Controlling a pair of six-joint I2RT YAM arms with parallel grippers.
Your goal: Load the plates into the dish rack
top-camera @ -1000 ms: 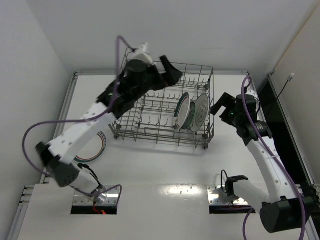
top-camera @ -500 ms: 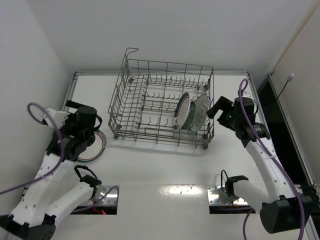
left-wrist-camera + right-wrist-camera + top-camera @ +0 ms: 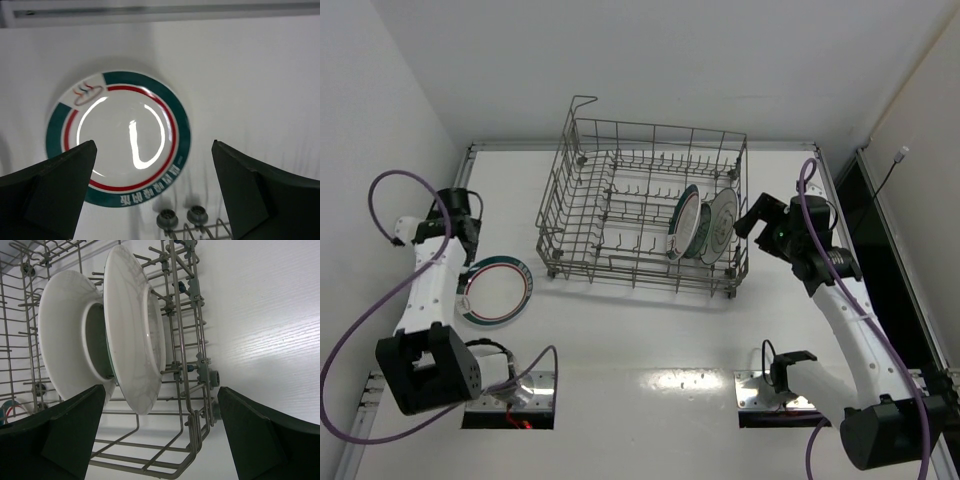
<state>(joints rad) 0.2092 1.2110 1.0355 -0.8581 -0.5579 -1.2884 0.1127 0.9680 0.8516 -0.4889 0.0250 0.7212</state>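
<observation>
One plate (image 3: pixel 496 292), white with a teal-and-red rim band, lies flat on the table left of the dish rack (image 3: pixel 620 190). In the left wrist view this plate (image 3: pixel 125 135) fills the middle, with my left gripper (image 3: pixel 154 145) open wide above it and not touching it. From above, the left gripper (image 3: pixel 463 232) hangs just behind the plate. Three plates (image 3: pixel 702 226) stand on edge in the rack's right end. My right gripper (image 3: pixel 752 215) is open beside the rack, facing the white plate backs (image 3: pixel 132 330) through the wire wall (image 3: pixel 185 340).
Two grey rack feet (image 3: pixel 177 219) show at the bottom of the left wrist view. A raised rail (image 3: pixel 457 195) borders the table on the left, close to the left arm. A purple cable (image 3: pixel 380 200) loops off that arm. A black strip (image 3: pixel 865 215) runs along the right.
My left arm has swung from above the middle of the rack's back over to the table's left side, and its open gripper now hangs over the flat plate. The right arm has barely moved.
</observation>
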